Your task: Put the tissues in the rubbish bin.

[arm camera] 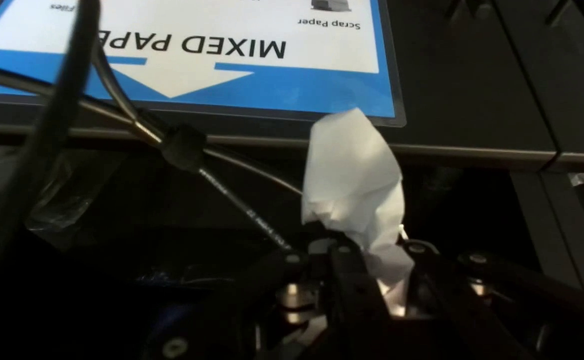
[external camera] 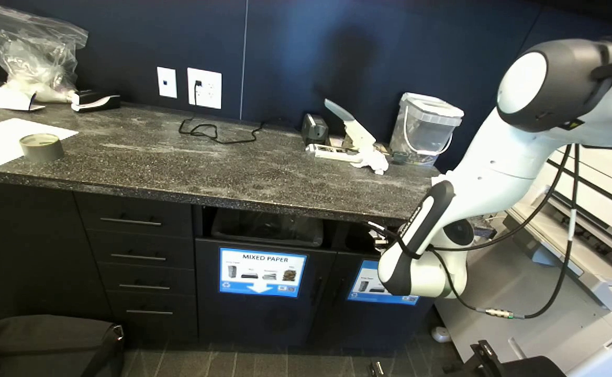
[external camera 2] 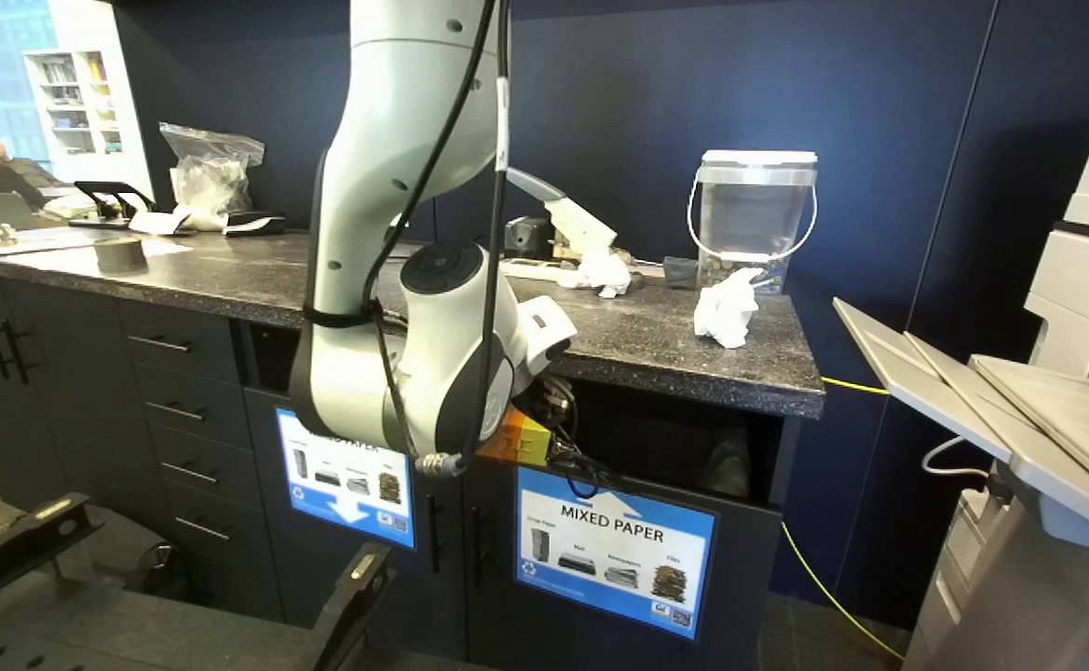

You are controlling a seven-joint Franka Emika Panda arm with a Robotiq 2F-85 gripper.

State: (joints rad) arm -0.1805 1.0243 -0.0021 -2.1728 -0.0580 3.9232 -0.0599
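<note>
Black cable [arm camera: 47, 125], nearest the wrist camera, slants down the left of the wrist view. Beyond it, the gripper [arm camera: 371, 245] is nearly closed, its dark fingers [arm camera: 354, 280] pinching a crumpled tissue [arm camera: 354, 170] whose loose end projects past the tips. This tissue is at the rubbish bin [external camera 2: 744, 559]; seen from the wrist, it overlaps the dark slot and the top edge of the front panel, and whether any of it is inside cannot be told. Beside it, a blue and white label [arm camera: 341, 87] reading MIXED PAPER appears inverted. In both exterior views, the white arm [external camera 2: 404, 158] reaches down in front of the speckled counter [external camera 2: 656, 345] and hides most of the gripper. On the counter, in an exterior view, a second tissue [external camera 2: 726, 308] lies just in front of a translucent bucket [external camera 2: 754, 219]; a third tissue [external camera 2: 605, 272] lies just beside a white lever-armed tool [external camera 2: 581, 224]. Farther along, a roll of tape [external camera: 41, 149] stands at the edge of flat white paper [external camera: 2, 139].
</note>
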